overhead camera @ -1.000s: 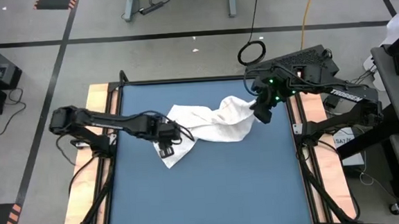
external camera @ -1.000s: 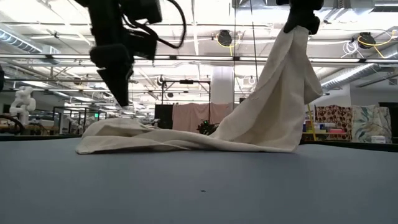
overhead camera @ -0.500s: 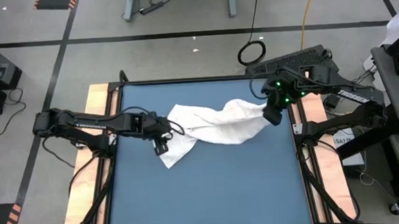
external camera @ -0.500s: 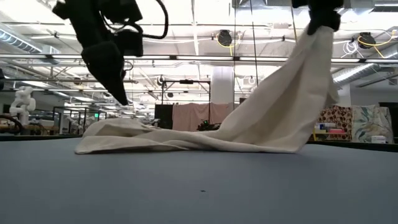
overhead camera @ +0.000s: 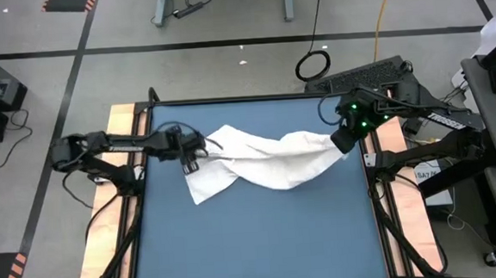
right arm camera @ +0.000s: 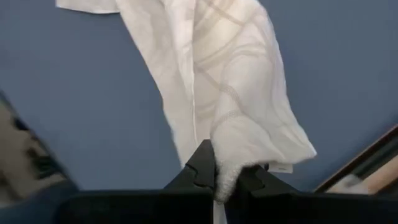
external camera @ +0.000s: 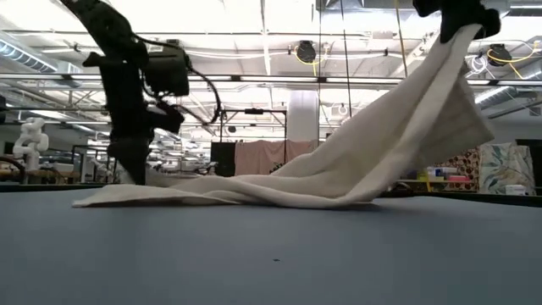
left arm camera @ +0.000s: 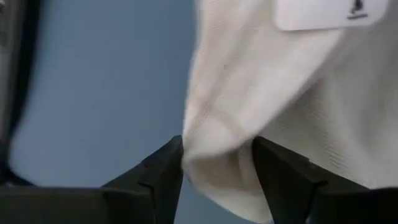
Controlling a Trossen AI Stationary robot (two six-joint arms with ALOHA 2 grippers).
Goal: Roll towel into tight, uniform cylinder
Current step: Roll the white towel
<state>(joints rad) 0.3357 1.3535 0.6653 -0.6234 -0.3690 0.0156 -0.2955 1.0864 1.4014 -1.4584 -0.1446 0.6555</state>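
So the right gripper [overhead camera: 341,142] is pinching 1 end of the towel [overhead camera: 258,160] up off the blue table [overhead camera: 262,233], while the left gripper [overhead camera: 190,162] is sitting spread around its other edge.

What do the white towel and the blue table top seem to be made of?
The white soft towel looks like woven cloth: it drapes in folds, with faint grid lines and a sewn label. The blue table top looks like a smooth matte sheet, perhaps a mat or laminate; I cannot tell which.
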